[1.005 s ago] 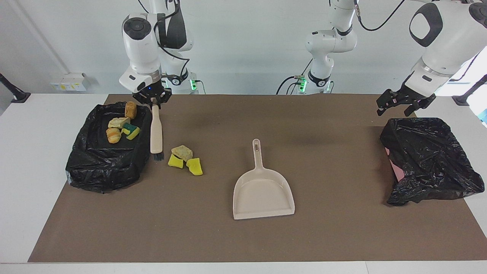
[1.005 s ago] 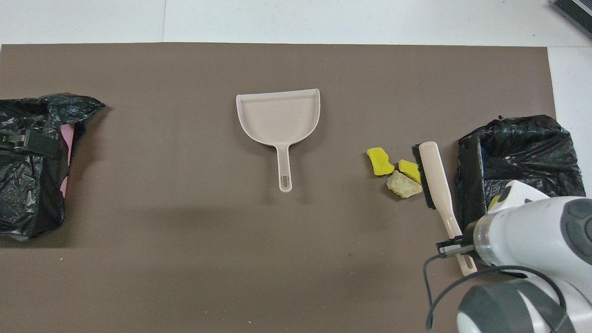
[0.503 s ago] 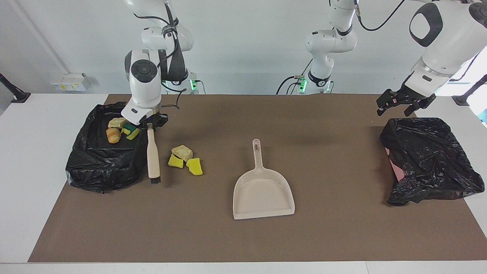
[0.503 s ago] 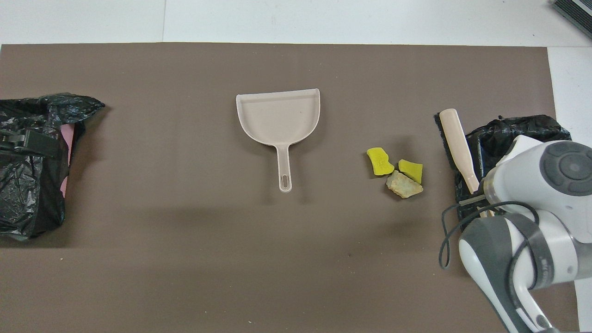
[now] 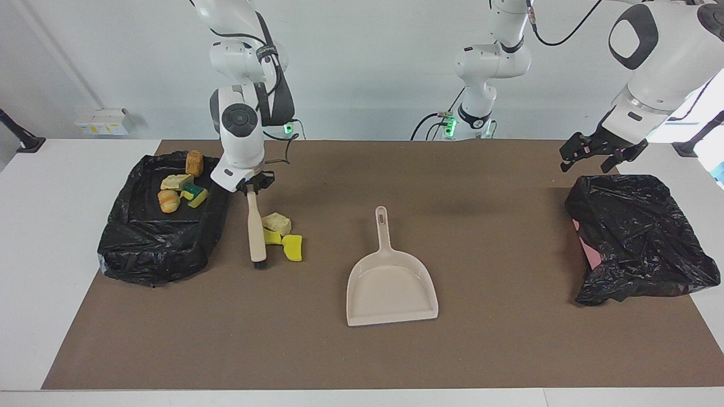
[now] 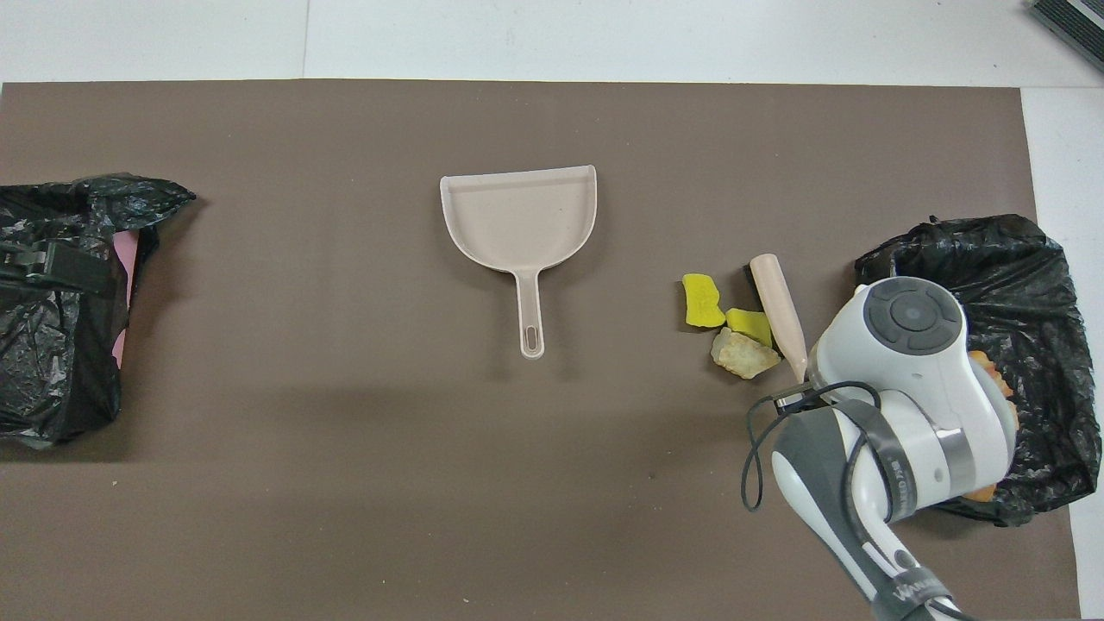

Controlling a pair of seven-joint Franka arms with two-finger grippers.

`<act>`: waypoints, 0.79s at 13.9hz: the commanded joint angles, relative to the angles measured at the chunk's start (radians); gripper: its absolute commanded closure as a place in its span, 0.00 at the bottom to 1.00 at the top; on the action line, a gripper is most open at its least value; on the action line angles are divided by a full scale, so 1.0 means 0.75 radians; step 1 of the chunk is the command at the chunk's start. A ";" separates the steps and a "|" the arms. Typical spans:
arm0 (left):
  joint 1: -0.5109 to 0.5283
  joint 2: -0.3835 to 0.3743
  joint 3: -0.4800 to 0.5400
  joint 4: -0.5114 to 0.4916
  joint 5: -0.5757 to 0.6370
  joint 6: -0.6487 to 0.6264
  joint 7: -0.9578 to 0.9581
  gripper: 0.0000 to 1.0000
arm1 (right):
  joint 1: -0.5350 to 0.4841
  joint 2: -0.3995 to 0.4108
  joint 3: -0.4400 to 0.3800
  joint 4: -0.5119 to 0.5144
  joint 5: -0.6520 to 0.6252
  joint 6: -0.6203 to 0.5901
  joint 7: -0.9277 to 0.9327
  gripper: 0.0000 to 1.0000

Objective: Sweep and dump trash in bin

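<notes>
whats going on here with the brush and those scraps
The right gripper is shut on the brush, its bristles down on the mat right beside three loose scraps. The dustpan lies untouched mid-table. Four more scraps sit in the bag-lined tray at the right arm's end. The left gripper waits open above the black bin bag.
</notes>
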 commanded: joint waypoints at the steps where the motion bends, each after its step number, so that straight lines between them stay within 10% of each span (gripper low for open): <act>1: 0.012 -0.010 -0.011 -0.003 0.029 -0.002 -0.014 0.00 | 0.013 0.002 0.006 0.014 0.034 -0.013 0.078 1.00; 11: -0.304 0.027 -0.038 -0.042 0.078 0.106 -0.044 0.00 | -0.002 -0.110 0.006 -0.055 -0.133 -0.093 0.124 1.00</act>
